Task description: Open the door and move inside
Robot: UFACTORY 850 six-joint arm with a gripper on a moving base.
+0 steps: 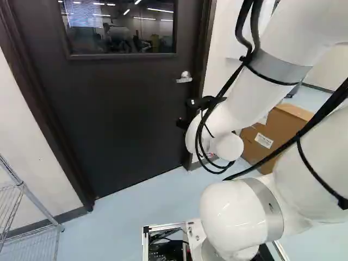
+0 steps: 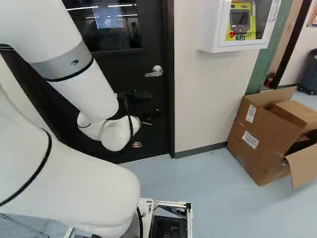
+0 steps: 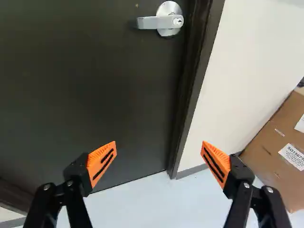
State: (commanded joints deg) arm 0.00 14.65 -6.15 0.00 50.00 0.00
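The gripper (image 3: 159,142) is being held with jaws wide, handle (image 3: 148,23) untouched at twelve o'clock, door (image 3: 80,85) closed, opening and entry both undone.

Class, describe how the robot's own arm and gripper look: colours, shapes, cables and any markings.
The arm is glossy white, with thick rounded tubes, bulbous joints and grey bands. Black cables run outside it, held by thin black straps. The gripper is black, with two jointed fingers, small silvery screws and wedge-shaped orange pads marked by dark slots.
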